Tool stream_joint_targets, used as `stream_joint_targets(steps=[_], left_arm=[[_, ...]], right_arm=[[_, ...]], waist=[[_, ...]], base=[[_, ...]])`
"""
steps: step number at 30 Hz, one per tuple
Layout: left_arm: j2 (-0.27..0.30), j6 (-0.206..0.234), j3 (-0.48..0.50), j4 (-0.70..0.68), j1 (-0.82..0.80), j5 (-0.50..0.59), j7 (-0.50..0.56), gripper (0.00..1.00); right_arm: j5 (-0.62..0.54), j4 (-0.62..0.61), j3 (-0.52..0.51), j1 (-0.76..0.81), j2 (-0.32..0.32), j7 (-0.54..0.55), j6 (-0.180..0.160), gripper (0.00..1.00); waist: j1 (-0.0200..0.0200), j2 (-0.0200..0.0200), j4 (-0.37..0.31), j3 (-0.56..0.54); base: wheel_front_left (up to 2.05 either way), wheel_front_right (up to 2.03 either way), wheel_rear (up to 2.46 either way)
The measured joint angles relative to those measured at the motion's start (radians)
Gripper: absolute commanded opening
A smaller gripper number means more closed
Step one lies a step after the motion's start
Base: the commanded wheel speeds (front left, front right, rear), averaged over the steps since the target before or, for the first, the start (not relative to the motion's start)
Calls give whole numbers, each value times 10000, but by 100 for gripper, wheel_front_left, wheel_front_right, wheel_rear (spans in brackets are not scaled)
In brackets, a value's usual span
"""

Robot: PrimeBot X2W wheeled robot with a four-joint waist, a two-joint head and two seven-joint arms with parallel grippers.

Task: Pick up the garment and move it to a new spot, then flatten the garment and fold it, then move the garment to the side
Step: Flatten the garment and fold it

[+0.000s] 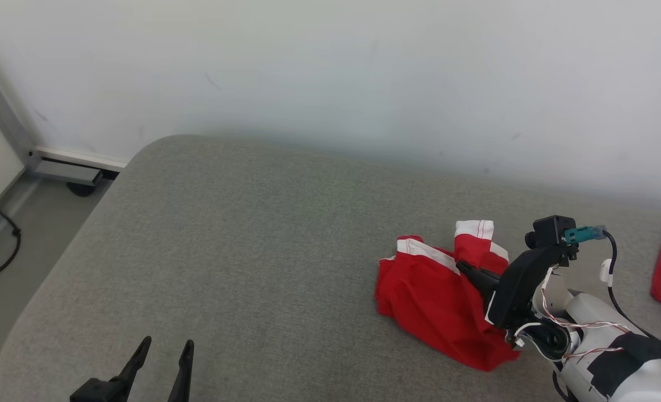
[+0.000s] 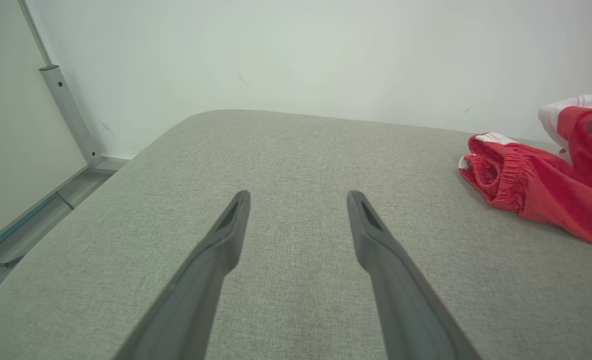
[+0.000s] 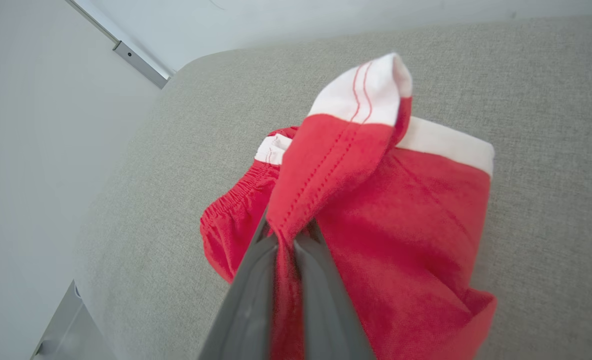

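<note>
The right tool (image 1: 467,269) is clenched on a raised fold of the red garment (image 1: 431,304) with white trim, which lies bunched on the right part of the grey tabletop (image 1: 252,251). The left tool (image 1: 168,343) is released, its jaws wide, well apart from the garment.

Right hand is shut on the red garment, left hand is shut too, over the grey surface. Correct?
Not quite. The left hand is open, not shut; the left wrist view shows it spread wide over the grey surface. The rest stands: the right hand is shut on the red garment.
</note>
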Motion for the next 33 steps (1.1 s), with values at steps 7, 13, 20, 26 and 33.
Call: stream_joint_targets(steps=[7,13,20,26,33], left_arm=[[-98,-46,-182,184,-153,-27,-54,100],[-238,-75,-407,278,-239,-25,-54,100],[-334,-84,-562,364,-337,-27,-105,100],[-330,-63,-541,476,-351,-90,-190,100],[-286,6,-525,527,-367,-128,-272,100]], right_arm=[[153,780,401,-368,276,-420,0,0],[372,1473,562,-666,458,-723,0,0],[462,2242,777,-921,663,-991,0,0],[566,2514,1026,-1059,713,-991,0,100],[752,2192,1137,-1094,474,-1486,0,100]], waist=[[0,0,489,2],[1,0,868,-15],[1,0,1212,33],[2,0,1219,130],[2,0,945,76]], base=[[0,0,0],[0,0,0],[0,0,0],[0,0,0],[0,0,0]])
